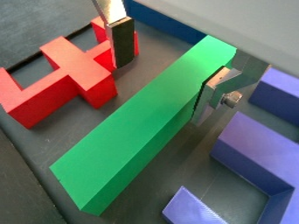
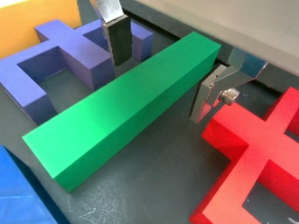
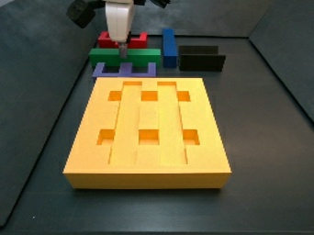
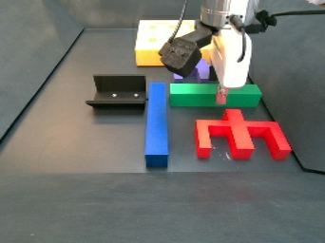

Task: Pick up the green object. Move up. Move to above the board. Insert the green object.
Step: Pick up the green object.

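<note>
I read this as the pick-up step: the gripper [image 2: 167, 74] sits low over the green object [image 2: 117, 109], near the middle of the bar, with one finger [image 2: 114, 39] on one long side and the other on the opposite side. In both wrist views the far plate looks clear of the bar's face, and the near pad seems to stand a little off it, so I judge the jaws parted around the bar, not yet clamped. In a side view the green object [image 3: 123, 56] lies at the upper left of the frame, above the board [image 3: 149, 133], which fills the centre. In a side view the bar [image 4: 215, 93] lies right of centre, the red piece [image 4: 241, 135] below it, the blue bar [image 4: 158, 123] and the fixture [image 4: 118, 91] to its left. Next I would close squarely on the long faces, then lift straight up. Hard to make out: the arm hides part of the bar, the purple piece [image 2: 76, 52] crowds it closely, and I cannot tell which groove suits it.
</note>
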Tool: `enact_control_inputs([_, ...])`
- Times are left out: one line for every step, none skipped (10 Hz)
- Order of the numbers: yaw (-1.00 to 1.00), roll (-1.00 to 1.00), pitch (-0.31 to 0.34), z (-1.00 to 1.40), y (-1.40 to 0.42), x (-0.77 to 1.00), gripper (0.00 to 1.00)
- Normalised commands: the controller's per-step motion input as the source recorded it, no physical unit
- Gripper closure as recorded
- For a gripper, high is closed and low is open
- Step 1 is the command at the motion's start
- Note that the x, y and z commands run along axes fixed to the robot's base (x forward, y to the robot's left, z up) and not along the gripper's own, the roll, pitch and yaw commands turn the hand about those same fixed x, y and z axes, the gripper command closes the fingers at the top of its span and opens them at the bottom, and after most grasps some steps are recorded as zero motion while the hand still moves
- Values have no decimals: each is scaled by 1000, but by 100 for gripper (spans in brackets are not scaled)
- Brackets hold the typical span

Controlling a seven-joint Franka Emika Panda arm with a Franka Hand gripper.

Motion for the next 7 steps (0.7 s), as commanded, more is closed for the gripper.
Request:
enact_control_inputs([0, -46, 11, -203, 6, 0, 0])
enact_control_inputs([0, -47, 16, -226, 0, 0, 0])
enact_control_inputs([0, -60, 13, -231, 0, 3, 0])
enact_control_inputs([0, -66, 0, -214, 0, 0, 0])
enact_control_inputs([0, -64, 0, -106, 0, 0, 0])
enact_control_inputs([0, 0, 0, 0, 0, 0, 0])
enact_control_inputs([0, 0, 0, 0, 0, 0, 100])
